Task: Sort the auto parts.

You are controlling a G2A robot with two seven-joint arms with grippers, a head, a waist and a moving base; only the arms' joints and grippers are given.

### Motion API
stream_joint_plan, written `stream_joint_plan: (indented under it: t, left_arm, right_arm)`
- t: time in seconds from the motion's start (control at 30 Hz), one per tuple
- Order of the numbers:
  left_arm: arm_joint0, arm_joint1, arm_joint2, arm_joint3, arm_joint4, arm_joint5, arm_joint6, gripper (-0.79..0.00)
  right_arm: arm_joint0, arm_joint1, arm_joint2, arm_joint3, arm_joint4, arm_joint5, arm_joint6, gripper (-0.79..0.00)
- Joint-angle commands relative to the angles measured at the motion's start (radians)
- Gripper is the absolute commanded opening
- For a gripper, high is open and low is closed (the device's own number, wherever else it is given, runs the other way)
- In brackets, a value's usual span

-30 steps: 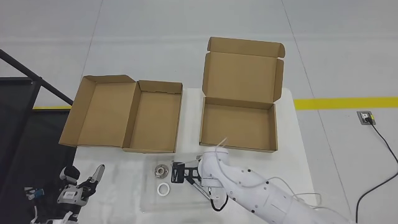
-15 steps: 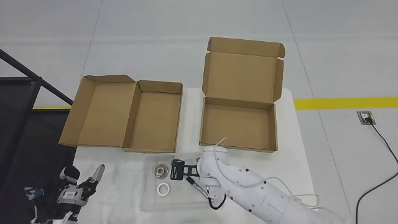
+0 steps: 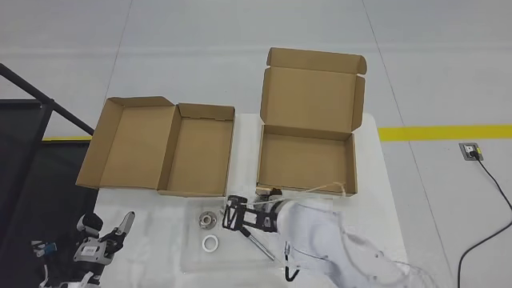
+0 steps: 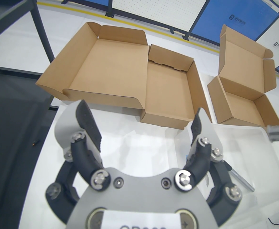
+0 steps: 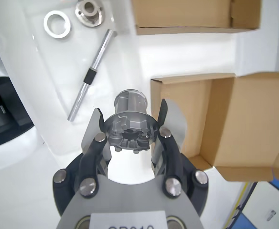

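Transfer seems underway: right hand (image 5: 131, 115), clamped on the grey flanged housing (image 5: 129, 106) above the worktop's (image 5: 189, 53) near-middle beside the right cardboard box (image 5: 222, 120), must next clear its front wall and release.

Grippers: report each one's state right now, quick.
Left gripper: open, holding nothing.
Right gripper: closed on a grey cylindrical part.

On the table (image 3: 376, 200) the left box (image 3: 196, 160) and the right box (image 3: 304, 164) lie side by side at the far side, and nearer, a tray (image 3: 228, 262) holds a hub (image 3: 208, 220), a ring (image 3: 210, 244) just nearer than it, and a rod (image 3: 258, 246) to their right.
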Motion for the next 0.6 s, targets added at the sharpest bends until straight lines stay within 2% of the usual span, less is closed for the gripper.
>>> stream_joint_plan:
  t: [0.0, 0.1, 0.2, 0.47, 0.57]
  left_arm:
    - [0.000, 0.000, 0.000, 0.000, 0.000, 0.000, 0.000, 0.000]
    - [0.000, 0.000, 0.000, 0.000, 0.000, 0.000, 0.000, 0.000]
    - [0.000, 0.000, 0.000, 0.000, 0.000, 0.000, 0.000, 0.000]
    - [0.000, 0.000, 0.000, 0.000, 0.000, 0.000, 0.000, 0.000]
    - [0.000, 0.000, 0.000, 0.000, 0.000, 0.000, 0.000, 0.000]
  right_arm:
    - [0.010, 0.011, 0.082, 0.010, 0.034, 0.018, 0.019, -0.785]
    - [0.064, 0.015, 0.148, 0.100, 0.091, 0.028, 0.020, -0.785]
    - [0.136, 0.009, 0.168, 0.228, 0.120, 0.052, -0.012, -0.785]
    - [0.345, -0.040, 0.076, 0.590, 0.185, 0.060, -0.172, -0.785]
    - [0.345, -0.040, 0.076, 0.590, 0.185, 0.060, -0.172, -0.785]
